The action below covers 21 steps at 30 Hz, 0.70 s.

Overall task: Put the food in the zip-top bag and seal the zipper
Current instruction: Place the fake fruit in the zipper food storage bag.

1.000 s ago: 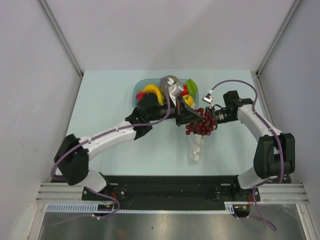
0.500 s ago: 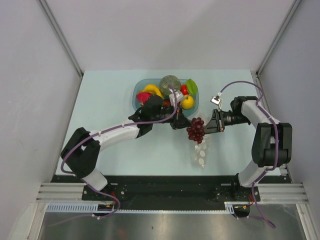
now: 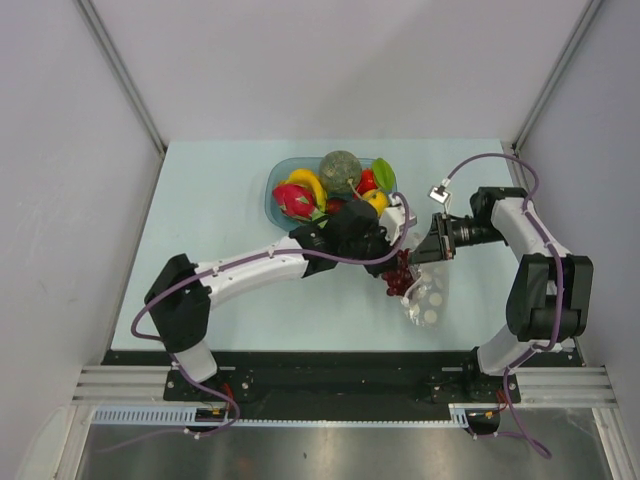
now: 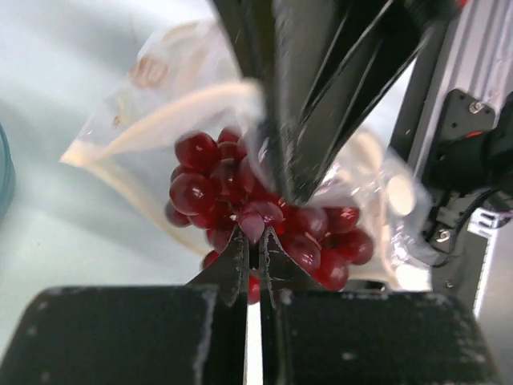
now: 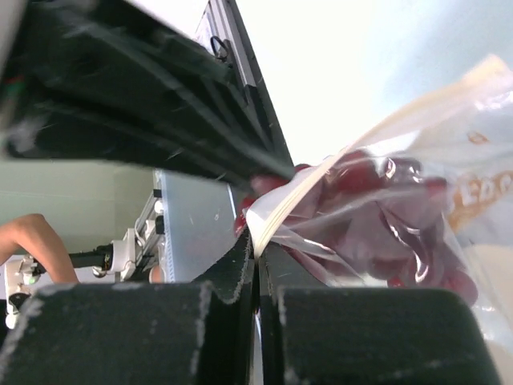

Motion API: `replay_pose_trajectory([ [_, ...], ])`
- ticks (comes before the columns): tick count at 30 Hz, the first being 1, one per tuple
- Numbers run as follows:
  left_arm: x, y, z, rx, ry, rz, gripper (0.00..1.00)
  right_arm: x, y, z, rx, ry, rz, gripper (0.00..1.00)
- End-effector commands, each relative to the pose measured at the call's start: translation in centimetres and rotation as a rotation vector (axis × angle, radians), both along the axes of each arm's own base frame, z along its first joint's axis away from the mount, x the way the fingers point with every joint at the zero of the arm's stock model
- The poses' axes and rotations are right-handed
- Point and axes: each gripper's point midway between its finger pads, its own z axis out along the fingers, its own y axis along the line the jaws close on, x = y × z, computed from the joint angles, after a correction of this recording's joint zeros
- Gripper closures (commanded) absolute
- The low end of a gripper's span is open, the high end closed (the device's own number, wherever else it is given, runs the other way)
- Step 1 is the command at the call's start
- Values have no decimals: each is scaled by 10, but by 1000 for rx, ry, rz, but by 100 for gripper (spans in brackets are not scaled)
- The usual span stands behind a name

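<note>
From above: shows the left fingers (image 3: 388,262) closed on the grapes (image 3: 398,280) right at the bag (image 3: 427,298), right of the middle of the counter (image 3: 200,220), toward its near edge. Shows the right fingers (image 3: 425,245) closed at the bag's top. Finds a heap of fruit in the bowl (image 3: 272,190) by the far edge. Cannot tell from here how deep the grapes sit.

From the left wrist: gives those fingers pinched together on one grape at the near side of the bunch, the rest spread across the open mouth between two pale lips. Shows no more of the bowl than a bit of its rim.

From the right wrist: gives those fingers clamped on the bag at its zipper (image 5: 337,164), and grapes seen through the clear film, so judges the bunch at least partly inside. Adds what the other views lack: the grip sits on the mouth's very edge.

To do this step well: push the bunch deeper before letting go, keep the held lip high and taut, draw the left fingers straight back out, then seal the zipper.
</note>
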Motion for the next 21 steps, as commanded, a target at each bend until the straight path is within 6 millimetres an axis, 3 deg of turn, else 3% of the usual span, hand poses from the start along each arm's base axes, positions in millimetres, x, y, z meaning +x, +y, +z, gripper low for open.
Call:
replay_pose_trajectory([
  [1,3,-7,64,-115,-15,41,100,-26,9,33,33,86,21,100],
  [4,3,-5,84,-133,-4,76,100,-32,18,44,49,63,53,100],
  [8,12,14,74,-12,3,165,100,-36,31,76,113,12,76,100],
  [12,14,42,66,63,-48,219,100,-60,50,108,181,-86,170,100],
  [17,19,79,67,144,-97,292,98,-76,75,118,178,-136,275,100],
  [18,5,82,74,100,-66,239,86,-74,77,118,166,-156,275,100],
  [20,5,92,97,-22,-51,220,68,-65,81,123,171,-171,253,100],
  [21,-7,105,106,-100,0,172,52,-62,82,126,168,-179,242,100],
])
